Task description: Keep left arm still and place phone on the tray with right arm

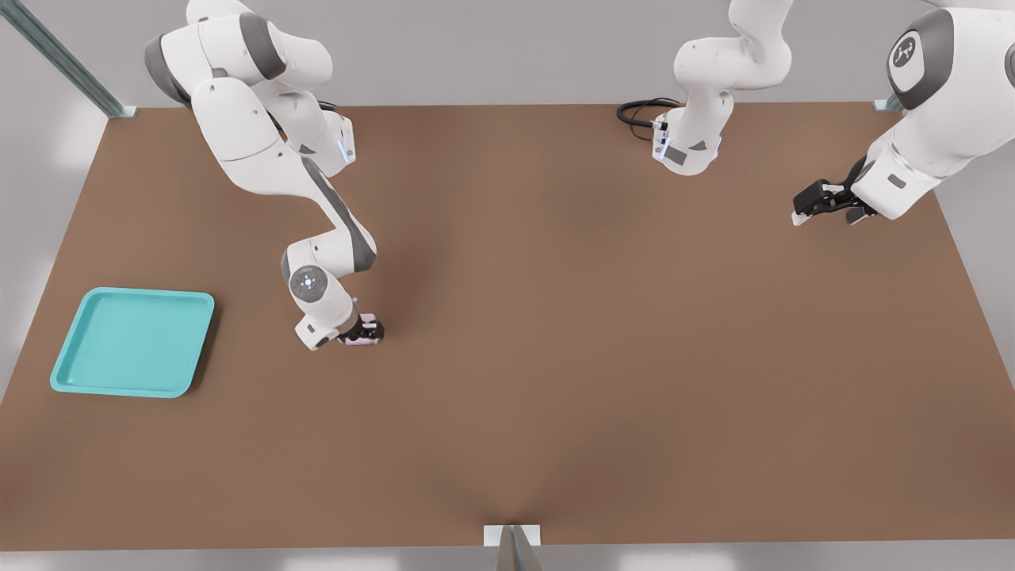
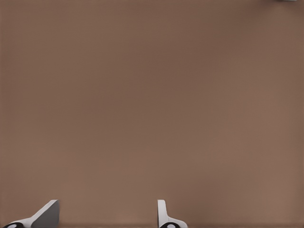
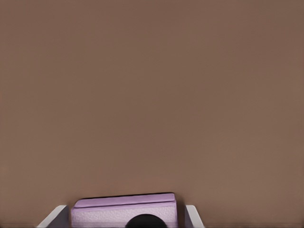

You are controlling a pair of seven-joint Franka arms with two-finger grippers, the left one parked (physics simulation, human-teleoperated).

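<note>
Our claw (image 1: 362, 331) is open around the phone (image 3: 124, 212); we grip, lift gently, then carry toward the tray (image 1: 71, 379) at 9 o'clock.

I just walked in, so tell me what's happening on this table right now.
The right arm's gripper is down at the brown table, its fingers on either side of the small lilac phone. The turquoise tray sits apart toward the front view's left, with nothing on it yet.

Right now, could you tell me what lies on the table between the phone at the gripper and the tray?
Nothing: the front view shows only bare brown table between the gripper, open around the phone, and the tray.
</note>
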